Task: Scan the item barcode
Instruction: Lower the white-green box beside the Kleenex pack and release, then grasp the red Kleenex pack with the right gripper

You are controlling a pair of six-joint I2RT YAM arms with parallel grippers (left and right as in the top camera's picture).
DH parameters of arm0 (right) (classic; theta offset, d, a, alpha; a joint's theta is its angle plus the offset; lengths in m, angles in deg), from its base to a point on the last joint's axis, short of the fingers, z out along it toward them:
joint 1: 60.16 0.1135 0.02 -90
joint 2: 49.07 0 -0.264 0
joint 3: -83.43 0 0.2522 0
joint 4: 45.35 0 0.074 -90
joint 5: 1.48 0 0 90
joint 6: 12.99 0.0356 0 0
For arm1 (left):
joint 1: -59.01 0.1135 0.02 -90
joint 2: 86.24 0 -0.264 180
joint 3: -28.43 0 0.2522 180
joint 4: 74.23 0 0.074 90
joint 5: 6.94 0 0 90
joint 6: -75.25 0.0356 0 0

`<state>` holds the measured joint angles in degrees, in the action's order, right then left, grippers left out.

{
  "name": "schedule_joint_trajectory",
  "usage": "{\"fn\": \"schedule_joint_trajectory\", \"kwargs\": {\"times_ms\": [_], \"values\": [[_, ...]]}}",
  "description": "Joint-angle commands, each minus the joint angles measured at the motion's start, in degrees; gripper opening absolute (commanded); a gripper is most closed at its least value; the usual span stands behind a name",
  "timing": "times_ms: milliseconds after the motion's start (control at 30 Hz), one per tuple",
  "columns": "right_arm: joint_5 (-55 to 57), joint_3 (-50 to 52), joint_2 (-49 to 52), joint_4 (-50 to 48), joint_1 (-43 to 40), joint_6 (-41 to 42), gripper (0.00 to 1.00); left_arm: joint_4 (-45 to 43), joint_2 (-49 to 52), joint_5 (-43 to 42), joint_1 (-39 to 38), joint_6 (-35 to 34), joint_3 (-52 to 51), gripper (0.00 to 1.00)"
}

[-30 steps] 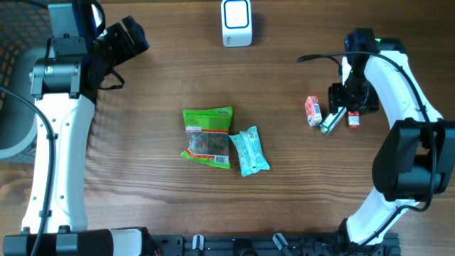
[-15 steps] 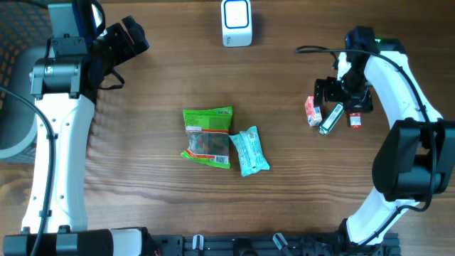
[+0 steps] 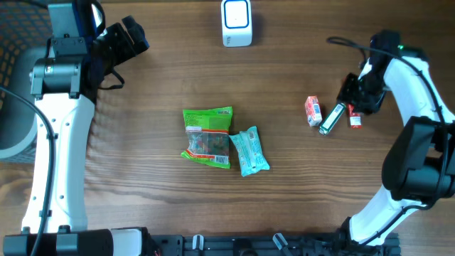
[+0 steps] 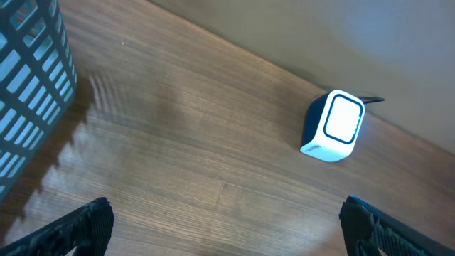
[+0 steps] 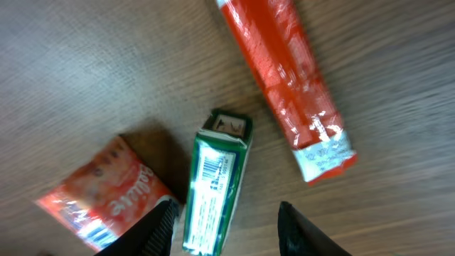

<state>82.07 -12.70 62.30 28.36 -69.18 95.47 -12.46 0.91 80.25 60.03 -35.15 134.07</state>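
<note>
Brown wooden table [image 3: 142, 178] with both pincers released.
White box-shaped barcode scanner [image 3: 236, 23] sits at the far edge; left pincer [image 4: 227, 226] gapes; right pincer [image 5: 226, 222] hangs empty over the slim green cardboard carton [image 5: 217, 185], between a red sachet [image 5: 284, 78] and red pouch [image 5: 106, 195].

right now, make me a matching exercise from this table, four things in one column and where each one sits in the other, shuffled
1 scanner
2 green bag
3 green box
4 basket

a between the red pouch and the red stick
b far left side
c far edge, centre
d mid-table, beside the teal packet

Pairs: 1-c, 2-d, 3-a, 4-b
</note>
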Motion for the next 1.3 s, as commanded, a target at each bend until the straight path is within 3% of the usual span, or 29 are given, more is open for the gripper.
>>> {"fn": "schedule_joint_trajectory", "kwargs": {"times_ms": [0, 233, 533, 733, 900, 1100, 1267], "values": [[-2.7, 4.7, 0.3, -3.6, 0.4, 2.4, 0.48, -0.1, 0.2, 1.0, -0.1, 0.7, 0.1, 1.00], [-2.6, 7.1, 0.3, -7.9, 0.8, 3.0, 0.47, -0.1, 0.2, 1.0, -0.1, 0.7, 0.1, 1.00], [2.6, 7.1, 0.3, -6.2, 4.0, 3.7, 0.45, -0.1, 0.2, 1.0, -0.1, 0.7, 0.1, 1.00], [2.6, 8.0, 0.3, -6.0, 4.0, 4.1, 0.36, -0.1, 0.2, 1.0, -0.1, 0.7, 0.1, 1.00], [6.3, 11.0, 0.3, -8.0, 4.0, 3.6, 0.35, -0.1, 0.2, 1.0, -0.1, 0.7, 0.1, 1.00], [16.7, 8.8, 0.2, -8.2, 3.9, -14.0, 0.32, -0.1, 0.2, 1.0, 0.0, 0.7, 0.1, 1.00], [21.9, 8.8, 0.2, -10.1, 3.9, -21.9, 0.32, -0.1, 0.2, 1.0, -0.1, 0.7, 0.1, 1.00]]}}
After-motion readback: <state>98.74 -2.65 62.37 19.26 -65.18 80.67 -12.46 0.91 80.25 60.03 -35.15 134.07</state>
